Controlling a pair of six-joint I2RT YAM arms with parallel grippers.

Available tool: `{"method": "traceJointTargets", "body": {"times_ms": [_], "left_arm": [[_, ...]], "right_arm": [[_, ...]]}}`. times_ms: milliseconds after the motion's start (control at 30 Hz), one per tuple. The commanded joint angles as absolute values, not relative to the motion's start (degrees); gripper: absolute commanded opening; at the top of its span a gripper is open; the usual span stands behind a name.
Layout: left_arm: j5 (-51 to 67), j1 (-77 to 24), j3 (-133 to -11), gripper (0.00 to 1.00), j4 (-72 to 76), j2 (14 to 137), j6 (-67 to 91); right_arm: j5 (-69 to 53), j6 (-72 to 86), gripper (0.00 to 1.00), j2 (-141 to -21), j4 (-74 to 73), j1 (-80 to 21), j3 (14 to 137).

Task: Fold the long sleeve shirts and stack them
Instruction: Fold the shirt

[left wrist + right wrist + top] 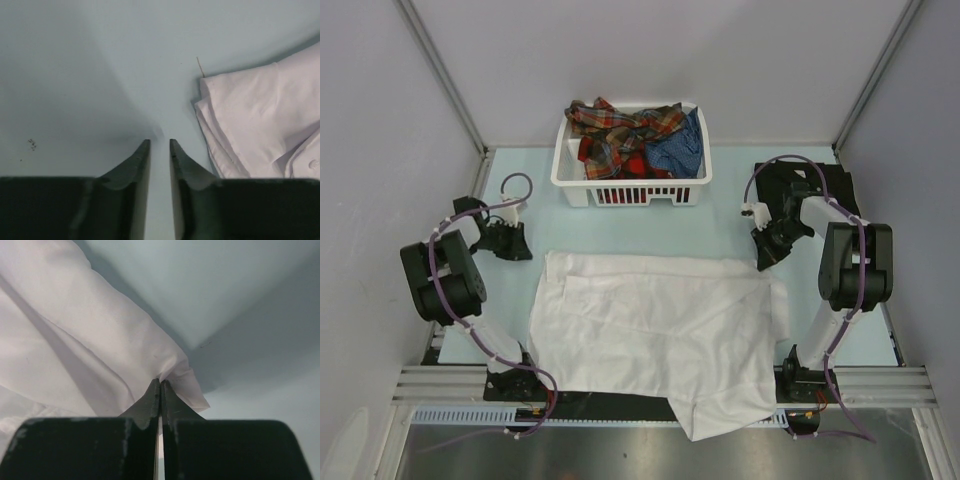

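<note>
**White shirt flat: far-right corner pinched, far-left corner free**

- The white shirt (pixel 650 330) lies spread in the middle of the table (pixel 720 225). Its long axis runs left to right between my two arms. One near-right portion hangs over the near edge.
- My right gripper (pixel 765 262) sits at the shirt's far-right corner. In the right wrist view the jaws are pressed together on a small peak of white cloth, and the rest of the cloth falls away to the left of the fingers.
- My left gripper (pixel 160 145) is over bare table just off the far-left corner. Its jaws stand a narrow gap apart with nothing between them. In the left wrist view the folded edge of the shirt lies ahead and to the right, near but not touching.
- What the next move turns on, as I judge it: the free corner lies inward of my left hand, toward the centre. The left arm is the nearer one for it. A matched pair of grips along the far edge would let me fold across the short axis.
- Nothing stands between the left fingers and that corner.
- Beyond the shirt, at the far side, is the white basket (pixel 630 192). It holds the plaid shirts (pixel 620 130) and a blue shirt (pixel 682 150), all bunched up. It stands apart from the white cloth and from both hands.
- The overhanging portion may drag when the cloth is lifted.
</note>
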State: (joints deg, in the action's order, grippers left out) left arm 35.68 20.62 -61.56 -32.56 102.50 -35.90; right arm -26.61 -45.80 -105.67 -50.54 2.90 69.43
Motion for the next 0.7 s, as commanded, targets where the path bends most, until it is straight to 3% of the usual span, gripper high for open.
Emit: {"method": "traceJointTargets", "body": {"times_ms": [0, 33, 200, 667], "left_arm": [[42.96, 21.01, -63.45, 0.35, -34.1, 97.83, -37.44], [45.5, 20.74, -64.15, 0.49, -35.67, 98.0, -37.79], [45.88, 17.06, -68.46, 0.64, -36.12, 101.86, -34.99], [38.93, 13.97, -69.79, 0.51, -31.9, 110.3, -25.31]], "right_arm": [[-27.86, -47.46, 0.0, -104.59, -49.74, 3.6, 70.05], [-27.95, -47.63, 0.0, -104.42, -49.92, 3.6, 70.05], [-28.39, -47.2, 0.0, -104.06, -50.01, 3.6, 70.05], [-28.13, -46.76, 0.0, -103.36, -48.96, 3.69, 69.61]]}}
